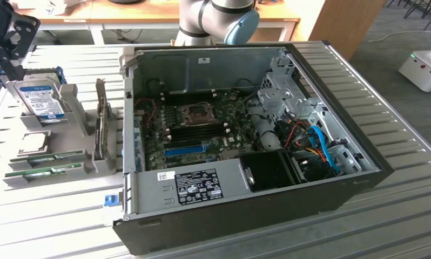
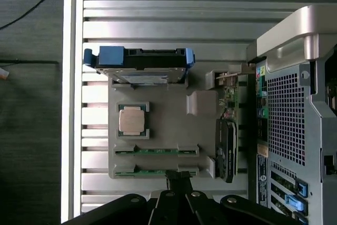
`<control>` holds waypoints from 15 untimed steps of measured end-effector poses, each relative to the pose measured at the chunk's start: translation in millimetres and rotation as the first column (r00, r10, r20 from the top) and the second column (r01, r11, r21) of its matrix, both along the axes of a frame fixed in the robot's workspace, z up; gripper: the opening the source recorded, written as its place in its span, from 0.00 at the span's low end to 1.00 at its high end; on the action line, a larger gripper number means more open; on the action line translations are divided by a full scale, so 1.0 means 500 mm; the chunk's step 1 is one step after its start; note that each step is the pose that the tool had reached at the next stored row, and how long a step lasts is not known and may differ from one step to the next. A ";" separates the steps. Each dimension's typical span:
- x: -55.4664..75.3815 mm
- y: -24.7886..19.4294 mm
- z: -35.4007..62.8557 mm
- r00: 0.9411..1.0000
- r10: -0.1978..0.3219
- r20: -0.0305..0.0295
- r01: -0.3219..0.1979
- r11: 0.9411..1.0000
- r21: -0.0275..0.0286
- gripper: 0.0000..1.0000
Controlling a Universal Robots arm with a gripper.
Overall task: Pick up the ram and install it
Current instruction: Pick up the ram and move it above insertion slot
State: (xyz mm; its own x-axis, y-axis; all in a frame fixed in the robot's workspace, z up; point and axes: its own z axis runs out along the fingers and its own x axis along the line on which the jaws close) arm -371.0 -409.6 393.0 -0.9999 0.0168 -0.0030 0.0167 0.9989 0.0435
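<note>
Gripper: the gripper [image 1: 10, 62] [image 2: 179, 178] hangs over the far-left corner of the table [image 1: 403, 216], above the parts holder; its jaws are closed with nothing between them.
Parts holder: a grey moulded holder [image 1: 79, 116] [image 2: 174, 125] sits on the table just beside the computer case, on the exterior view's left.
Holder, far slot: a hard drive [image 1: 42, 100] [image 2: 142, 59] with a blue label stands on edge.
Holder, square recess: a processor chip [image 1: 32, 142] [image 2: 131, 120] lies flat.
Holder, nearest slot: the ram [image 1: 42, 172] [image 2: 152, 172] lies on edge. In the wrist view the fingertips overlap its end, but it is not gripped.
Holder, next slot: a second green stick [image 1: 57, 157] [image 2: 158, 151] lies parallel, between the ram and the chip.
Holder, right slot: a graphics card [image 1: 103, 129] [image 2: 227, 146] stands upright next to the case.
Computer case: the case [image 1: 273, 210] lies on its side, open upward.
Case contents: a motherboard [image 1: 223, 135] with its socket [image 1: 199, 113], a power supply [image 1: 194, 186] at the near side, and blue cables [image 1: 323, 145] to the right.
</note>
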 end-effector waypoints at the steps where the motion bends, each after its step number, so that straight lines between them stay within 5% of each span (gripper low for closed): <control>1: 0.000 0.0000 0.000 1.000 0.012 0.000 -0.012 1.000 0.000 0.11; 8: 0.000 0.0000 0.000 0.992 0.123 0.000 -0.123 0.992 0.000 0.11; 15: 0.000 0.0000 0.000 0.971 0.239 0.000 -0.239 0.971 0.000 0.11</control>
State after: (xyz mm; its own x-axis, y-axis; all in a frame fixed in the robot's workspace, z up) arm -371.0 -409.6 392.8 -0.9748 -0.2230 -0.0030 -0.2229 0.9739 0.0435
